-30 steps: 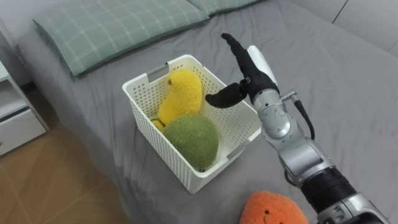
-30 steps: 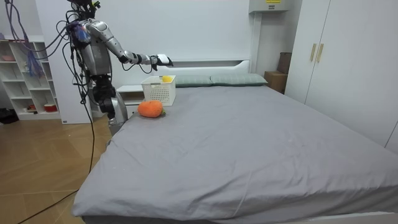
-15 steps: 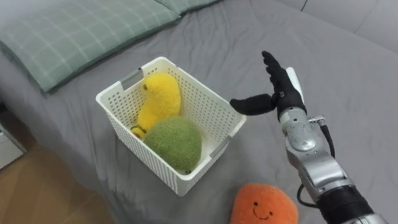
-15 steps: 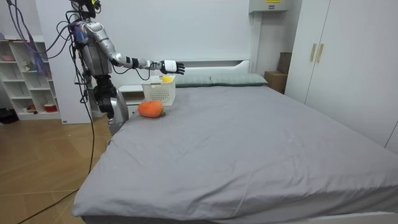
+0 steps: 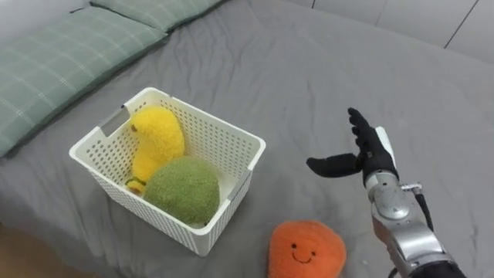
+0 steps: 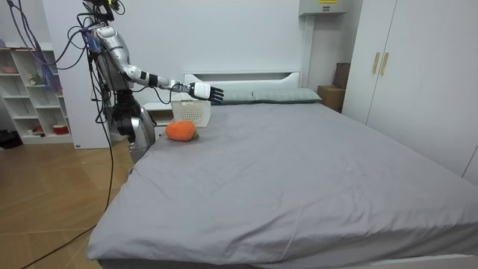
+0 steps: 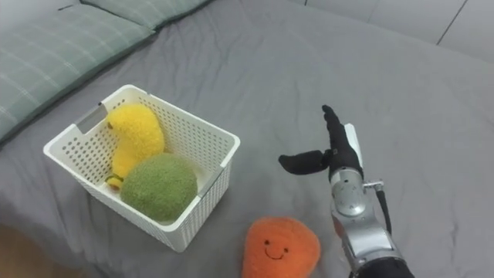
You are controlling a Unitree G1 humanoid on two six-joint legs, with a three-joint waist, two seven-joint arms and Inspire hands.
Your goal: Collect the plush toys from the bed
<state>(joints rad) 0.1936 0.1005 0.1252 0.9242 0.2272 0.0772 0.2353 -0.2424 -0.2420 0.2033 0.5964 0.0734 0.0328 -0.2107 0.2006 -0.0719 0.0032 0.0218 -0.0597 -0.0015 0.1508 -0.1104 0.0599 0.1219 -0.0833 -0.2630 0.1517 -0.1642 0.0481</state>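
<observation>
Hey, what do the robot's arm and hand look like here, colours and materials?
The right hand has black fingers and a black thumb, with a white plate on its back. Behind it, the wrist and forearm are rounded silver metal segments, and a thin dark cable loops along the outer side.

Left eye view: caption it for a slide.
Open right hand above bed; basket holds yellow toy and green toy, orange toy outside.
</observation>
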